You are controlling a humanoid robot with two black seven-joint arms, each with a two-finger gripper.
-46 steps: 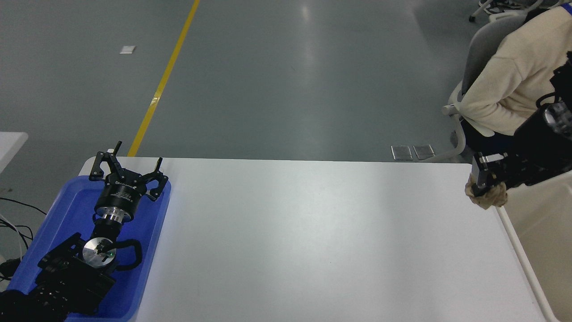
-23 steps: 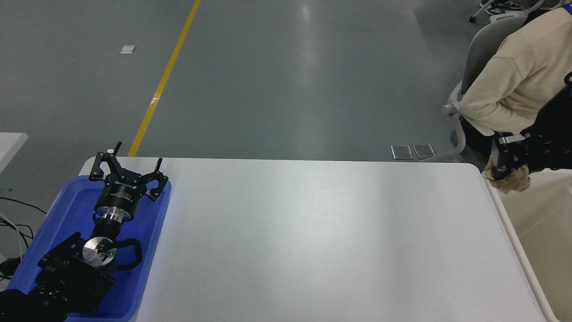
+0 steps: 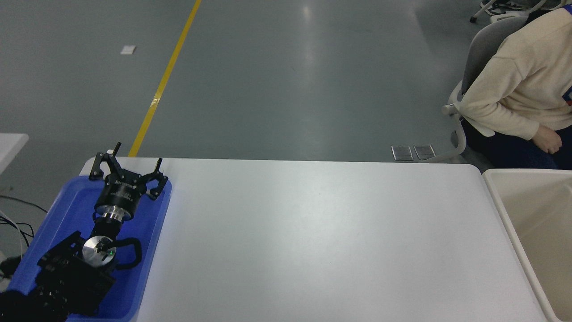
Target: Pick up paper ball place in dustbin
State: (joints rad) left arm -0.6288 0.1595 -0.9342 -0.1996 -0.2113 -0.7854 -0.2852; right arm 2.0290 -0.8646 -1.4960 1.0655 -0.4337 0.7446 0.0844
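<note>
Paper ball and right end effector out of view, dustbin (image 3: 496, 197) at 3 o'clock beside the surface (image 3: 313, 241), left end effector (image 3: 127, 172) parked spread open at 9 o'clock: you should expect light, crushable paper, best pinched gently across its bulk.

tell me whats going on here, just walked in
Nothing in view is being handled at this moment. The robot's left gripper is parked, open, over the blue tray at the table's left end. The right arm is out of view, and no paper ball can be seen anywhere. The cream dustbin stands at the table's right edge; the part of its inside that shows looks empty. A person in a beige top sits on a chair beyond the bin.
</note>
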